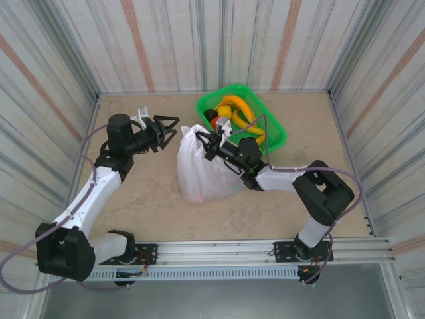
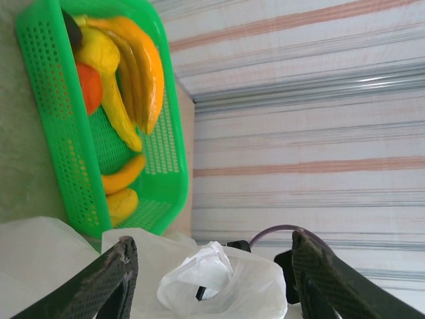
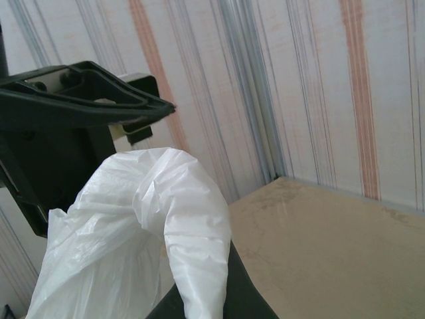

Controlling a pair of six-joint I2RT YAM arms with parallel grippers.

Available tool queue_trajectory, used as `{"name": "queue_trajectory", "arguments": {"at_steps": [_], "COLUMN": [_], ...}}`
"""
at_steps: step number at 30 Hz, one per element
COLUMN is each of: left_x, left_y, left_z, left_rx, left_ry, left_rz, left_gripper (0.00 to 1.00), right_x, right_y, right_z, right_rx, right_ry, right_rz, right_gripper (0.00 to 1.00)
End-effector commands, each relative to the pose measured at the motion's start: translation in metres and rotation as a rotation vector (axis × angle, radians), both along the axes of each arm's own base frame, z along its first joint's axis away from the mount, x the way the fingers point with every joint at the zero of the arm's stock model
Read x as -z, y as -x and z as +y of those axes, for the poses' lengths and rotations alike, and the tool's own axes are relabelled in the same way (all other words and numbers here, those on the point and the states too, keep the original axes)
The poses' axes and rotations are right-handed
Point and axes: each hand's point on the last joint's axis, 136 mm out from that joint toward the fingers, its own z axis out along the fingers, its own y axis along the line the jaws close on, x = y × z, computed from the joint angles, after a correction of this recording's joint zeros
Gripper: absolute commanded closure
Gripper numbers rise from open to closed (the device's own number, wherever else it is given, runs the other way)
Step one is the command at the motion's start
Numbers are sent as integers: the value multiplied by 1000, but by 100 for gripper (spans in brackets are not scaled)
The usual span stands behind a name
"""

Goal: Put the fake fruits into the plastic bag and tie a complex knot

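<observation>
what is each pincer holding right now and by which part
The right pincer is shut on the bag, gripping the bunched film at its top. The left pincer is open beside it, holding nothing.

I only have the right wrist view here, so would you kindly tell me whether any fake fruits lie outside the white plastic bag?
Observer: Yes. The green mesh plastic basket holds yellow plastic bananas and a round orange plastic fruit.
Operator: Thank you. Is the left end effector open?
Observer: Yes, the left end effector has its jaws wide apart, level with the bag's top on the side away from the basket.
Operator: And where does the bag sit?
Observer: The thin white translucent plastic bag stands on the beige table between the two arms, just nearer the arms than the basket, with the right end effector shut on its bunched top.
</observation>
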Motion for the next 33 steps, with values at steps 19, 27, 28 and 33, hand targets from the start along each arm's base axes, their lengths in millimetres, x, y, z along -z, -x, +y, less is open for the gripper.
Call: {"name": "queue_trajectory", "arguments": {"at_steps": [19, 27, 28, 33], "left_x": [15, 15, 14, 10], "left_y": [-1, -2, -2, 0], "left_z": [-31, -29, -30, -29], "left_rx": [82, 72, 75, 74], "left_ry": [97, 83, 83, 76], "left_rz": [78, 66, 62, 42], "left_gripper": [77, 100, 100, 100], "right_x": [-6, -5, -5, -7], "right_y": [9, 9, 9, 9], "right_z": [5, 3, 2, 2], "right_rx": [-25, -20, -17, -15], "right_ry": [-1, 1, 1, 3], "right_rz": [-43, -41, -41, -41], "right_gripper": [100, 100, 100, 100]}}
